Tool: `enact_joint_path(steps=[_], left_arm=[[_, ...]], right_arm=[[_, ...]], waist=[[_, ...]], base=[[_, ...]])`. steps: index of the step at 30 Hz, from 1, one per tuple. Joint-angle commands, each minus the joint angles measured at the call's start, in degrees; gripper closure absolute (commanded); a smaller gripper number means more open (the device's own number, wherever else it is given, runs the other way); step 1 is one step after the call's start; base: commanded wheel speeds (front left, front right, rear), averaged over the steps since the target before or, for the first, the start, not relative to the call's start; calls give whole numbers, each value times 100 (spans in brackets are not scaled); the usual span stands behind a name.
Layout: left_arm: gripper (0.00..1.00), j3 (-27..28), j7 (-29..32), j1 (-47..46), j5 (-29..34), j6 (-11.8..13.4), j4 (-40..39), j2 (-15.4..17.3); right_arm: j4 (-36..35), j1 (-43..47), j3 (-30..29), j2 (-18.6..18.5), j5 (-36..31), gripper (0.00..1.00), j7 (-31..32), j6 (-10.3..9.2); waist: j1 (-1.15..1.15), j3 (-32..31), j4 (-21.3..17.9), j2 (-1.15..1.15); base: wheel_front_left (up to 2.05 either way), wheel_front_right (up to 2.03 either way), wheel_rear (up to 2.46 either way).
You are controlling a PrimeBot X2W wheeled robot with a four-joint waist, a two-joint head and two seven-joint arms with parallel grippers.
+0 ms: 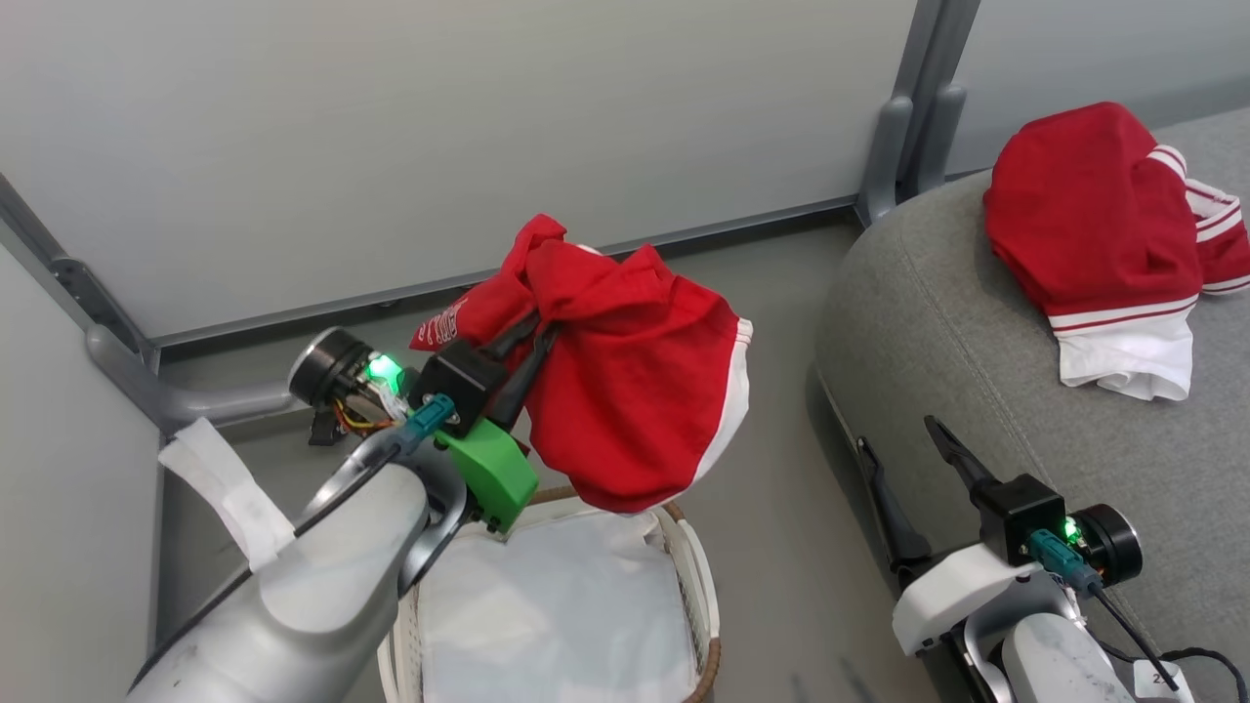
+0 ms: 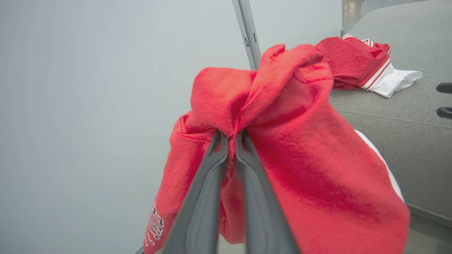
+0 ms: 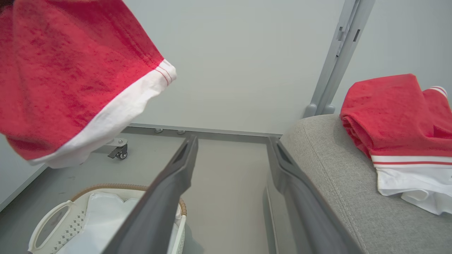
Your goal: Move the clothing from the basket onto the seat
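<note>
I see one red garment (image 1: 635, 391) hanging above the basket (image 1: 705, 586), bunched and pinched tight in my left end effector (image 2: 230, 135). A second garment (image 1: 1084, 215) lies on the seat (image 1: 937, 322), near its rounded edge. My right end effector (image 1: 898, 436) stands wide open, empty, beside that edge.

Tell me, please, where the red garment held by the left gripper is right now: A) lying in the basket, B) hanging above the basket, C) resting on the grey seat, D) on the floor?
B: the left gripper is shut on the red garment, which hangs clear above the basket and its white liner.
</note>
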Motion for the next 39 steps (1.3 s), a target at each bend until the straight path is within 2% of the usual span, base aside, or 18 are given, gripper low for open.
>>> enact_joint_path(steps=[1, 12, 16, 23, 27, 39], left_arm=[[100, 42, -19, -189, 56, -33, -41, 55], [100, 139, -19, -946, 38, -182, -183, 62], [100, 76, -19, -1053, 50, -214, -206, 13], [100, -63, -18, -1094, 85, -213, -304, -88], [100, -128, -18, -1045, 103, -207, -402, -126], [100, -271, 6, -761, 4, -147, -628, -114]], right_arm=[[-15, 14, 36, -21, 43, 0, -1, -8], [-155, -298, 619, -19, 213, 0, -1, -8], [-153, -410, 1023, -21, 516, 0, -1, -8], [12, -709, 1665, -22, 1028, 0, -1, -8], [75, -899, 1841, -22, 1395, 0, -1, -8], [-185, -1306, 2254, -91, 1822, 0, -1, -8]], waist=[[1, -247, 61, 0], [1, -406, 61, 0], [1, -427, 93, 0], [1, -475, 182, 0], [1, -499, 240, 0], [1, -518, 318, 0]], base=[[0, 0, 0], [0, 0, 0], [0, 0, 0], [0, 0, 0], [0, 0, 0], [0, 0, 0]])
